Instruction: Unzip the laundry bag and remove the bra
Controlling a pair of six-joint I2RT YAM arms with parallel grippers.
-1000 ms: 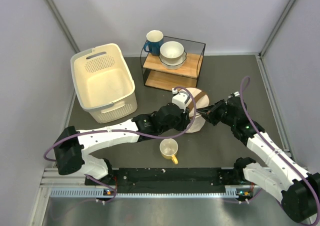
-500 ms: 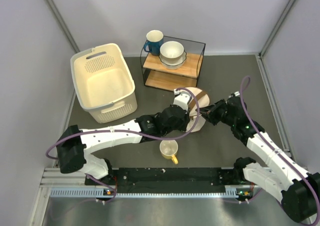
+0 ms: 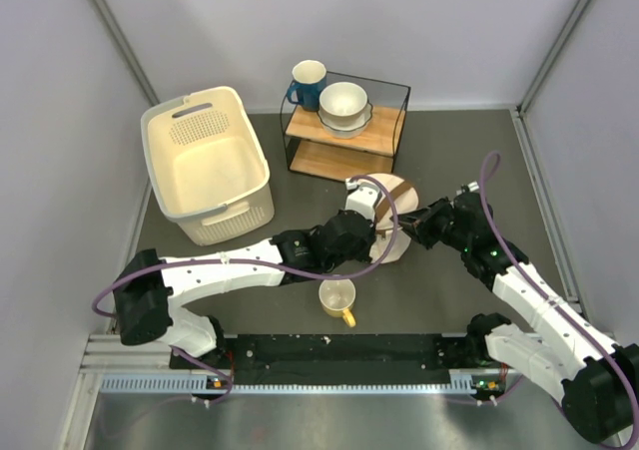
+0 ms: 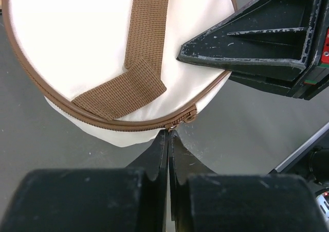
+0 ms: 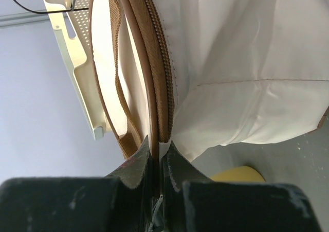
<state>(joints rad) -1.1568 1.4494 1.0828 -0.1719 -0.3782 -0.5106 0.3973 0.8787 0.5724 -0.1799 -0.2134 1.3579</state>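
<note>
The cream laundry bag (image 3: 391, 203) stands upright mid-table, its round lid with the brown strap (image 4: 146, 31) facing my left wrist camera. My left gripper (image 3: 380, 236) is shut, its tips (image 4: 168, 133) pinching the zip pull (image 4: 181, 122) at the lid's lower edge. My right gripper (image 3: 410, 227) is shut on the bag's brown zip trim and cream fabric (image 5: 159, 113), holding it from the right. One of its fingers (image 4: 247, 41) shows in the left wrist view. The zip looks closed. The bra is hidden.
A yellow mug (image 3: 337, 297) stands just in front of the bag and also shows in the right wrist view (image 5: 236, 175). A cream perforated basket (image 3: 205, 166) is at the left. A wire shelf (image 3: 344, 136) behind the bag holds a blue mug (image 3: 305, 81) and a white bowl (image 3: 343, 104).
My left gripper has shifted a little to the right along the bag's near edge, and the bag has turned slightly. The right arm has stayed put.
</note>
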